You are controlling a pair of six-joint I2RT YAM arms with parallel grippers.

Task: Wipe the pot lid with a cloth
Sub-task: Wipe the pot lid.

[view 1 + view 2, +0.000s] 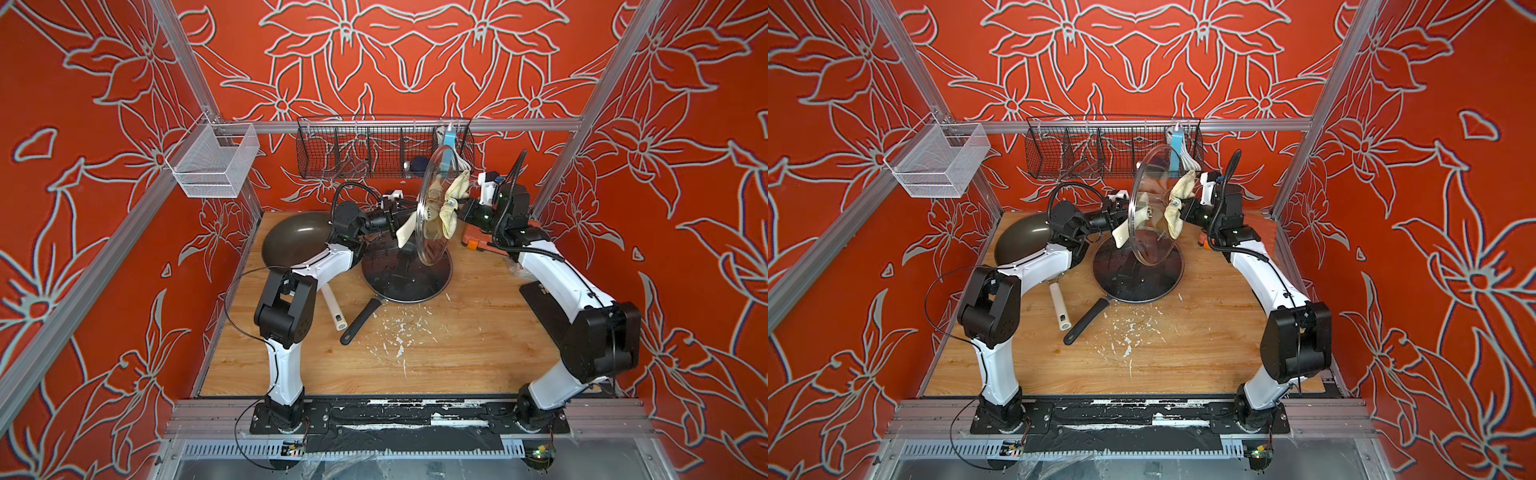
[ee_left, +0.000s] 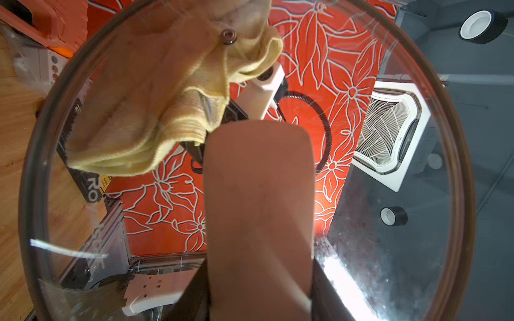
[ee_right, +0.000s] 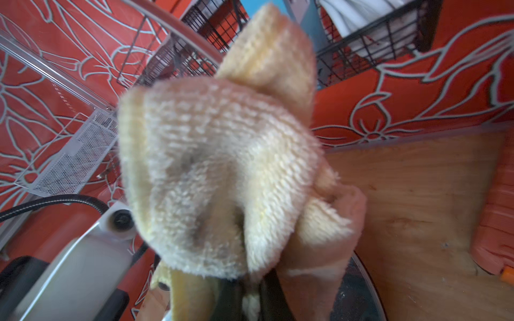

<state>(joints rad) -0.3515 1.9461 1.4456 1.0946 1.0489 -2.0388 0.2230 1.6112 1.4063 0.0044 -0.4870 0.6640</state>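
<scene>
A glass pot lid [image 1: 432, 245] is held on edge above the desk [image 1: 457, 353] by the left tool [image 1: 397, 214], closed onto its handle [image 1: 405, 235], likely the safest hold. The soft cloth [image 1: 450, 216], pinched in the fully closed right tool [image 1: 462, 212], lies against the fragile, slippery glass.

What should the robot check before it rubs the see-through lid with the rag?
1. The left gripper is shut on the lid handle: ok.
2. The right gripper is shut on the cloth: ok.
3. The cloth is pressed against the glass lid: ok, seen through the glass in the left wrist view.
4. The lid hangs clear of the black pan: cannot tell.
5. The glass is clean: not ok, specks show.
</scene>
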